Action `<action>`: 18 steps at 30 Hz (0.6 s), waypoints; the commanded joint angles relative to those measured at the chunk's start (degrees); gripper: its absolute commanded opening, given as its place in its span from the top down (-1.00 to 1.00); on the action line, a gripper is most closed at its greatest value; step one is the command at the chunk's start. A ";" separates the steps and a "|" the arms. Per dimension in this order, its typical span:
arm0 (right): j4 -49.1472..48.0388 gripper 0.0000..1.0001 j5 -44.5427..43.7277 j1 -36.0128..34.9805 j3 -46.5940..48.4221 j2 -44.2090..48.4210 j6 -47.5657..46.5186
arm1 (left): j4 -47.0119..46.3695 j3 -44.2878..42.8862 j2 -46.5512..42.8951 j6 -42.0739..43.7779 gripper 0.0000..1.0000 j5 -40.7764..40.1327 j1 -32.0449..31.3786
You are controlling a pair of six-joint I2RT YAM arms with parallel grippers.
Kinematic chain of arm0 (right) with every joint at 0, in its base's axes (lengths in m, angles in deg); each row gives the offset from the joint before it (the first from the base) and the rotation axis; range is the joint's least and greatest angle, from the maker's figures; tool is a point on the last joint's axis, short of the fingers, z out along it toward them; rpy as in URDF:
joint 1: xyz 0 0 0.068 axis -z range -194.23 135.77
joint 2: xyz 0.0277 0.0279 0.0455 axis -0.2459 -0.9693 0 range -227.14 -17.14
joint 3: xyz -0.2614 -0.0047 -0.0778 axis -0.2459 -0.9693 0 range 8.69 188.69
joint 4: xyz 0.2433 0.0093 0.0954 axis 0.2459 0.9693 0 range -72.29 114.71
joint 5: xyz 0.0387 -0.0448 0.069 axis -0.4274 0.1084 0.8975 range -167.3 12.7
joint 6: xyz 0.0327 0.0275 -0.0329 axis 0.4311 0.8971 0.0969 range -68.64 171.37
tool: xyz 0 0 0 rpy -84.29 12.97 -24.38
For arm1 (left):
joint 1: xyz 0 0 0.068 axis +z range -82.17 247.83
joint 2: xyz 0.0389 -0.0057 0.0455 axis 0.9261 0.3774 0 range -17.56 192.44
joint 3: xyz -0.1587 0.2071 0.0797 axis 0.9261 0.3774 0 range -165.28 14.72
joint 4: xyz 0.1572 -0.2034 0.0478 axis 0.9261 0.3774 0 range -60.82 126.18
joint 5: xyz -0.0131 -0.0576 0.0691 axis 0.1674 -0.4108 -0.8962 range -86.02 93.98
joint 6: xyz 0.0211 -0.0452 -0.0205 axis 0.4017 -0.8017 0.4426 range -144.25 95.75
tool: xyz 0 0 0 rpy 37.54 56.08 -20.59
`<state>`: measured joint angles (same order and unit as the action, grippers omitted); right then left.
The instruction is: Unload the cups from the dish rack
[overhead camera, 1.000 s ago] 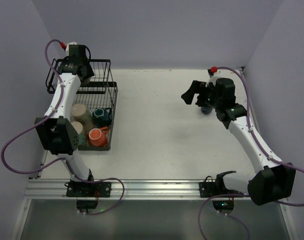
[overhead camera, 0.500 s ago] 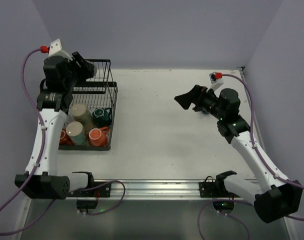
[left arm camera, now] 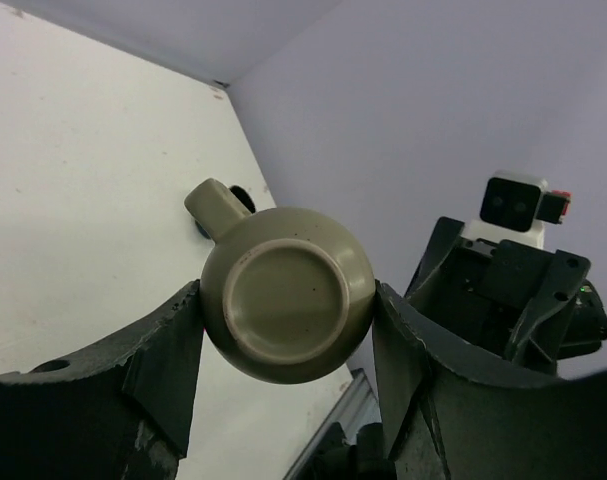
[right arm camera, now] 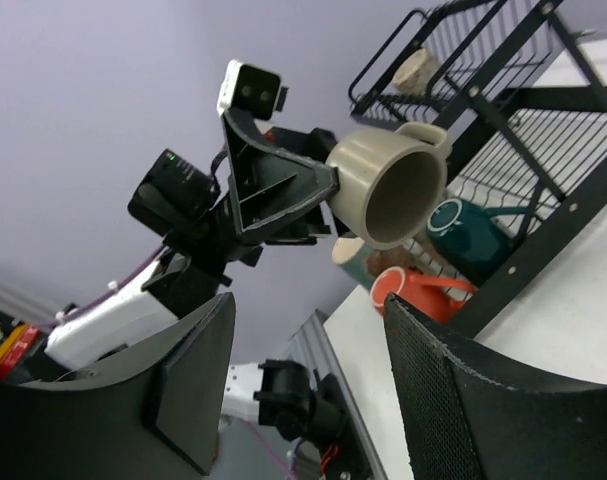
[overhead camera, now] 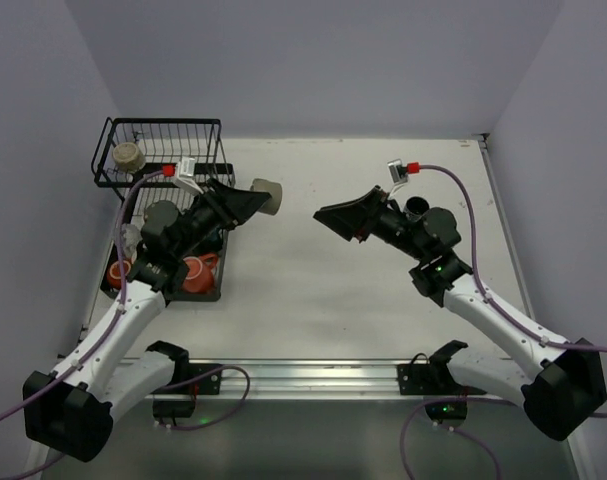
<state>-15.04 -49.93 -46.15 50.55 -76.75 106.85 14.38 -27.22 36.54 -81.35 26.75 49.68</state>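
My left gripper (overhead camera: 249, 200) is shut on a grey-olive cup (overhead camera: 268, 196) and holds it in the air to the right of the black wire dish rack (overhead camera: 219, 150). In the left wrist view the cup's base (left arm camera: 287, 295) sits between both fingers, handle up-left. My right gripper (overhead camera: 328, 213) is open and empty, a short way right of the cup and facing it. The right wrist view shows the held cup's mouth (right arm camera: 393, 190), the rack (right arm camera: 503, 100), a teal cup (right arm camera: 468, 228) and an orange-red cup (right arm camera: 415, 290). A beige cup (overhead camera: 128, 157) lies in the raised basket.
More cups stay in the rack's lower tray: orange-red ones (overhead camera: 195, 272) and a grey one (overhead camera: 163, 213). A dark blue cup (overhead camera: 415, 206) stands on the table behind my right arm. The aluminium rail (overhead camera: 303, 375) runs along the near edge.
My left arm swung from over the rack down and right, now holding the grey-olive cup beside the rack. My right gripper moved left toward it, still open.
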 commanded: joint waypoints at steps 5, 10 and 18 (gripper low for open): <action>-5.48 -0.20 3.29 -3.32 4.97 -3.92 -1.25 | -17.36 2.38 -3.66 -8.90 0.56 -2.45 -5.75; -3.55 -0.13 5.49 -5.08 8.66 -6.48 -4.24 | -18.50 3.26 -3.05 -10.66 0.56 -4.39 -8.30; -2.23 -0.13 7.16 -5.43 10.51 -7.88 -7.58 | -18.94 3.79 -2.25 -12.06 0.57 -4.83 -10.24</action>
<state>-16.16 -44.42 -51.40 57.77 -84.05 102.26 0.89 -23.41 34.47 -91.41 23.21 40.08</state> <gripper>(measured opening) 0.567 0.628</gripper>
